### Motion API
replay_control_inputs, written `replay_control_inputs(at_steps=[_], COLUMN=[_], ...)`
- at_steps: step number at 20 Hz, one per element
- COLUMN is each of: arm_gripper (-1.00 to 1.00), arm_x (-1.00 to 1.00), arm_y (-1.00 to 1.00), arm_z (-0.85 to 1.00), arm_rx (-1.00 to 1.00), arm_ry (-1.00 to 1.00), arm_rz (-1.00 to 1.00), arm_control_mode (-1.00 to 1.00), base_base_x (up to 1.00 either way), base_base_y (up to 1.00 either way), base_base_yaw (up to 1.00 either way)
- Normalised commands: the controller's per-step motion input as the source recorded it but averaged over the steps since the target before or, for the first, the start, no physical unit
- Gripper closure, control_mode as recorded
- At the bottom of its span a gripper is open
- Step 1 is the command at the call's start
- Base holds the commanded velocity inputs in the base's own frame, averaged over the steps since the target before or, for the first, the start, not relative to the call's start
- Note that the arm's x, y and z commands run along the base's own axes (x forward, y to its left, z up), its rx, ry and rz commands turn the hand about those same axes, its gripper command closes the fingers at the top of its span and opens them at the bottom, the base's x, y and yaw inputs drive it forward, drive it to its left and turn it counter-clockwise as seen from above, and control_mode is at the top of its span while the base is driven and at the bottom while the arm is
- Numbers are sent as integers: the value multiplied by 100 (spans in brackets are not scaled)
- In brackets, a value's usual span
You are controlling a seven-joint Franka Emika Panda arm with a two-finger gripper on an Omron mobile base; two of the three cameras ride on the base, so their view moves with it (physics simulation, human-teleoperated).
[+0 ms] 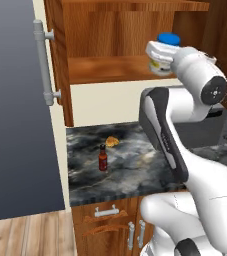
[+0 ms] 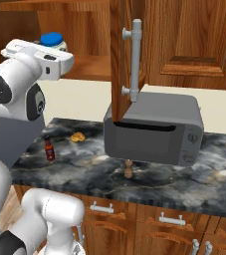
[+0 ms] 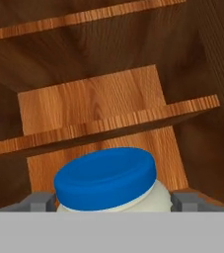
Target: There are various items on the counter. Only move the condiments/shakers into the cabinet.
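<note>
Blue-lidded white jar (image 1: pixel 163 52), left base view: upright at the cabinet (image 1: pixel 110 40) shelf's front edge, at 9 o'clock from the wrist. The gripper (image 1: pixel 161 59) straddles it; the hand covers the jar's middle and the base shows below, but contact with the shelf cannot be confirmed. The red sauce bottle (image 1: pixel 103 158) and food lump (image 1: pixel 112 141) remain on the counter (image 1: pixel 130 165).

Right base view: the jar's lid shows at 12 o'clock above the hand; its body is hidden. The brown shaker (image 2: pixel 128 169) stands under the toaster oven (image 2: pixel 154 129) front edge.

Hand view: jar dead ahead, long axis vertical, between the fingertips (image 3: pixel 37 200). Jaws stand wide, one tip at each side; grip or release cannot be told. Lower jar is cut off
</note>
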Motion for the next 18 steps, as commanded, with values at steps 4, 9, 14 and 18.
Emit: replay_control_inputs(at_steps=[4,9,14,18], arm_gripper=[100,100,100,100], arm_x=[70,39,25,35], arm_y=[0,0,0,0], arm_z=[0,-5,-22,-28], arm_rx=[15,2,0,0], arm_ry=[24,7,-5,0], arm_rz=[-1,1,0,4], arm_control_mode=[-100,-100,-100,-100], base_base_x=[0,0,0,0], base_base_y=[0,0,0,0], base_base_yaw=[0,0,0,0])
